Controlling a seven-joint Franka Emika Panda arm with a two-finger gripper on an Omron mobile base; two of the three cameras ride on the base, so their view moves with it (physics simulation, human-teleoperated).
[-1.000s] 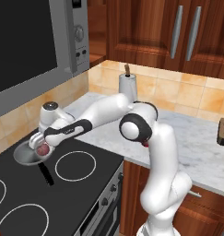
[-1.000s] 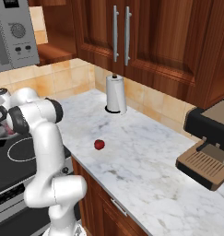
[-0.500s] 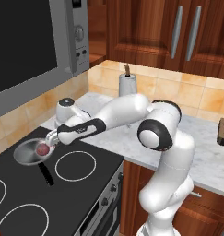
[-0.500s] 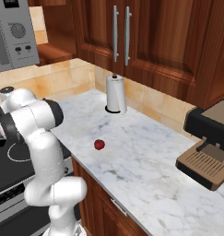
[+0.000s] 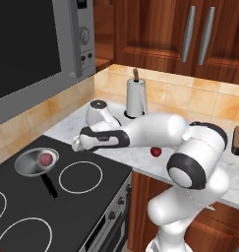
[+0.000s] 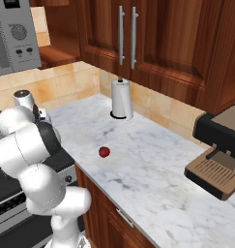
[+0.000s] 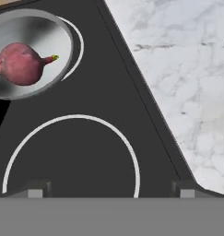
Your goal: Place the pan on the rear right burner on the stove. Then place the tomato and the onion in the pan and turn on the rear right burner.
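The silver pan [image 5: 31, 165] sits at the back right of the black stove [image 5: 22, 209], its black handle pointing toward the front. The purplish onion [image 5: 45, 158] lies inside the pan [image 7: 37, 34], and the onion [image 7: 20, 63] is at the upper left of the hand view. The rear right burner [image 7: 79, 46] peeks out as a white arc beside the pan. My gripper [image 5: 76, 145] hovers open and empty just right of the pan, above the stove's right side; in the hand view the gripper [image 7: 111, 191] looks down on the front right ring. The red tomato [image 5: 155, 152] rests on the marble counter [image 6: 104, 152].
A paper towel roll [image 5: 135, 97] stands at the back of the counter [image 7: 178, 69]. The microwave [image 5: 37, 44] hangs over the stove. A coffee machine [image 6: 220, 150] sits far right. Knobs [image 5: 118, 201] line the stove's front panel.
My arm has swung right and back from the pan toward the counter. The onion stays lying in the pan. The gripper remains open.
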